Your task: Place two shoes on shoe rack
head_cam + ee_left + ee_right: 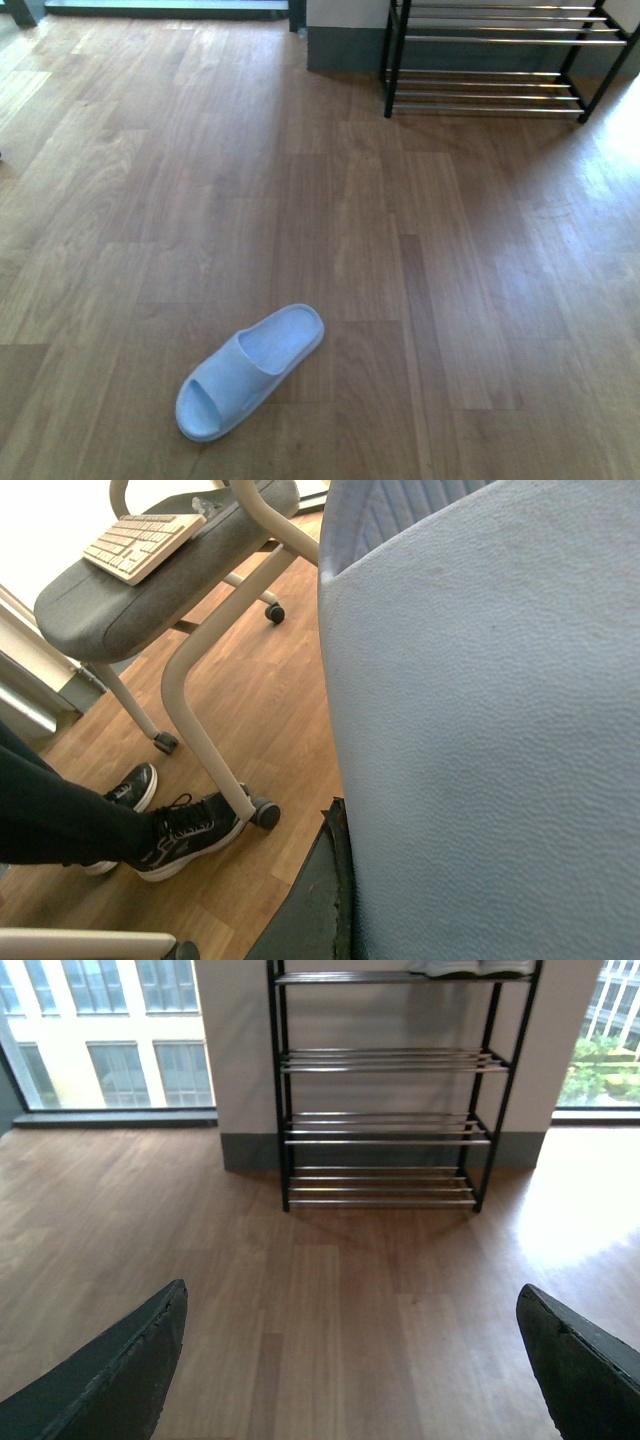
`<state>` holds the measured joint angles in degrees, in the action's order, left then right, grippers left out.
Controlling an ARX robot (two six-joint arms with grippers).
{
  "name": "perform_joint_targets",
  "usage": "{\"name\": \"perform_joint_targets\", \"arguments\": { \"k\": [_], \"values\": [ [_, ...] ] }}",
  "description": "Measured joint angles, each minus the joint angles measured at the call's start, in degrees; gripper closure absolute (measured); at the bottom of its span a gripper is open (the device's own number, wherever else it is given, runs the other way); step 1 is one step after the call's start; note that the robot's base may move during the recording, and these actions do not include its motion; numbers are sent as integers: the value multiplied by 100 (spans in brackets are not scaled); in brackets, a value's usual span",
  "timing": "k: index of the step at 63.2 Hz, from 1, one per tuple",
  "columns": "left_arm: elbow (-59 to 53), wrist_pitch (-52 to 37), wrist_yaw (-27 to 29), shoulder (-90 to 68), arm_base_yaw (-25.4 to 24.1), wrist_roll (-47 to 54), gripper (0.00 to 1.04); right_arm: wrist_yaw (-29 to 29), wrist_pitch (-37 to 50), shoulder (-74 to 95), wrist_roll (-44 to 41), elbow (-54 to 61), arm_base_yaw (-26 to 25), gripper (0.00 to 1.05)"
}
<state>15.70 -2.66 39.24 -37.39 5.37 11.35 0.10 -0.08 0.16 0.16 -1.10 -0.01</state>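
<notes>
Although the task spoke of shoes, what showed were pale blue moulded slides: one slide [250, 372] lay sole-down on the wood floor [120, 200], close in front of the robot and well apart from the shoe rack [490, 60], which stood far off to the front right. The second slide [480, 730] filled the right half of the left wrist view at close range, with one dark finger [315, 900] of the left gripper [345, 910] lying against its pebbled surface. It was judged to be clamped on the slide, though the other finger was hidden. The right gripper [350, 1380] was spread wide with nothing between its fingers [110, 1380], facing the rack's chrome tiers. Handling estimate: foam or rubber body, light, springy, not fragile. The matte textured skin should give fair friction. The strap arch over the forefoot looked the best hold for the floor slide, one finger under the band and one above. A pinch across the sole's side wall at mid-length was the alternative. The thin toe and heel edges would likely flex and let it droop. The tiers were spaced bars, so a flat landing across several bars seemed wise.
</notes>
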Motion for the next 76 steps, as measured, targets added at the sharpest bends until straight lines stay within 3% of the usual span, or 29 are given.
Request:
{"name": "perform_joint_targets", "arguments": {
  "k": [44,47,52,60,70,76],
  "values": [
    [0,0,55,-9,0,0,103,-70,-4,11,-17,0,-7,9],
    [0,0,39,-9,0,2,103,-693,-221,66,-385,-13,-129,9],
    [0,0,37,-11,0,2,103,-1246,-326,326,-1025,-11,-33,9],
    [0,0,28,-11,0,2,103,-863,870,1661,-2052,-4,525,9],
    [0,0,22,-11,0,2,103,-612,4371,5650,-3228,-173,1058,9],
    [0,0,17,-11,0,2,103,-879,6133,8000,-4006,-549,1270,9]
  ]
}}
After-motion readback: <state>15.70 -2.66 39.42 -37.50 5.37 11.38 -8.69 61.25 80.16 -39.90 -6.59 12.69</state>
